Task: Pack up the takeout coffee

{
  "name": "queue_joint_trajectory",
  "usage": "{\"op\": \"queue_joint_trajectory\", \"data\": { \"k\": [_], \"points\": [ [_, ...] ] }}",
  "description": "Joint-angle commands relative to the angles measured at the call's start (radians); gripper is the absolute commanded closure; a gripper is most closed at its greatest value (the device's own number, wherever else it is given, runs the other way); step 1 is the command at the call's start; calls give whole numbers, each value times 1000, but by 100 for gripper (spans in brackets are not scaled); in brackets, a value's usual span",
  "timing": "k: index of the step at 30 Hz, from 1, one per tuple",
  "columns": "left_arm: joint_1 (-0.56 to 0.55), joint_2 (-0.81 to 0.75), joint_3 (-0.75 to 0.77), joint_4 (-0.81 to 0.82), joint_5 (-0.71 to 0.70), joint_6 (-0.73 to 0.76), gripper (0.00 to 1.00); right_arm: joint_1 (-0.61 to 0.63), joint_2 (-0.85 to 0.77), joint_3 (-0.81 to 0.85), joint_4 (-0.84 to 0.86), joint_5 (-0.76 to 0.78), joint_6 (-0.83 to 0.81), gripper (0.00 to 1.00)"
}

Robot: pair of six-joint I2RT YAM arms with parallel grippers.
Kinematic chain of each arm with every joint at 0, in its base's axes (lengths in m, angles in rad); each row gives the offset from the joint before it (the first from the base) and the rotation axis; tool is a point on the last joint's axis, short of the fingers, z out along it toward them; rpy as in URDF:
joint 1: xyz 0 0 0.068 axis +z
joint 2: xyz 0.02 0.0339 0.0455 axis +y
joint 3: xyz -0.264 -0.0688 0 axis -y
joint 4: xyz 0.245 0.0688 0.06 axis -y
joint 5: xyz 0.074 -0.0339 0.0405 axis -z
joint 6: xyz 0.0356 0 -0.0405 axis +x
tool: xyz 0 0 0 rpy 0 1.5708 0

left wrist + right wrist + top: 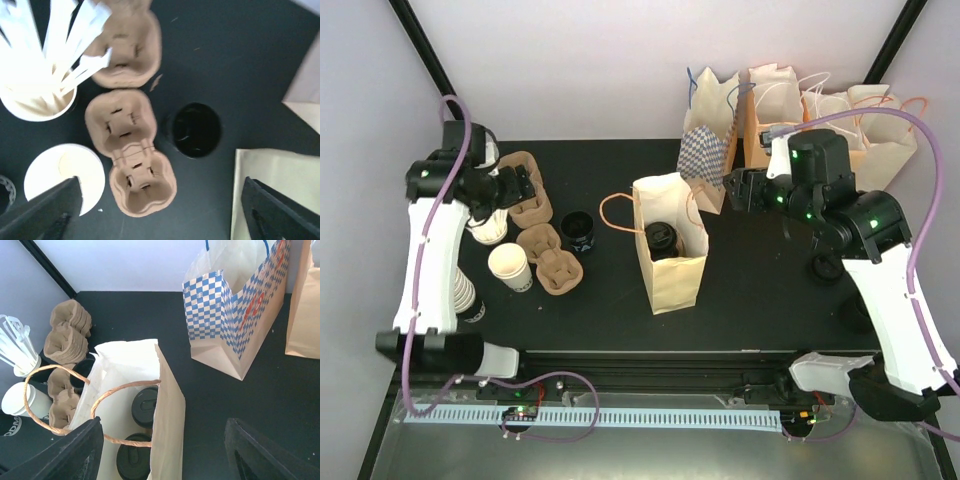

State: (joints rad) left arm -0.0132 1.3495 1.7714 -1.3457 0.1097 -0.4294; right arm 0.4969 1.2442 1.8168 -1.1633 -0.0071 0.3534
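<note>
Right end effector (164, 430) (jaws apart), takeout coffee (145, 406) in bag (125, 365) nearby

Black table (760, 290) — cream bag (672, 280), checked bag (703, 158), pulp carriers (558, 270), black cup (579, 231).

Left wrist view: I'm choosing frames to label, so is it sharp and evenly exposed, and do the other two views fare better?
Left wrist: soft all over, and the cup of white sticks is blown out to glare. Right wrist: crisp, the checked bag evenly lit. Top external: sharp, soft light, little shadow on the black table.
</note>
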Motion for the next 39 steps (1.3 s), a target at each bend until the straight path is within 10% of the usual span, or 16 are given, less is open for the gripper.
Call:
{"op": "queue_joint_trajectory", "data": {
  "k": [1, 6, 24, 39],
  "points": [
    [52, 114, -50, 13, -84, 9, 16, -4, -43, -28, 30, 4, -38, 31],
    [65, 226, -48, 55, -166, 40, 34, -4, -84, -87, 45, -5, -46, 31],
    [67, 427, 44, 109, -322, 126, 45, -4, -105, -151, 72, -34, -61, 31],
    [66, 423, 76, 66, -352, 103, 88, -4, -93, -160, 63, -62, -55, 31]
  ]
}}
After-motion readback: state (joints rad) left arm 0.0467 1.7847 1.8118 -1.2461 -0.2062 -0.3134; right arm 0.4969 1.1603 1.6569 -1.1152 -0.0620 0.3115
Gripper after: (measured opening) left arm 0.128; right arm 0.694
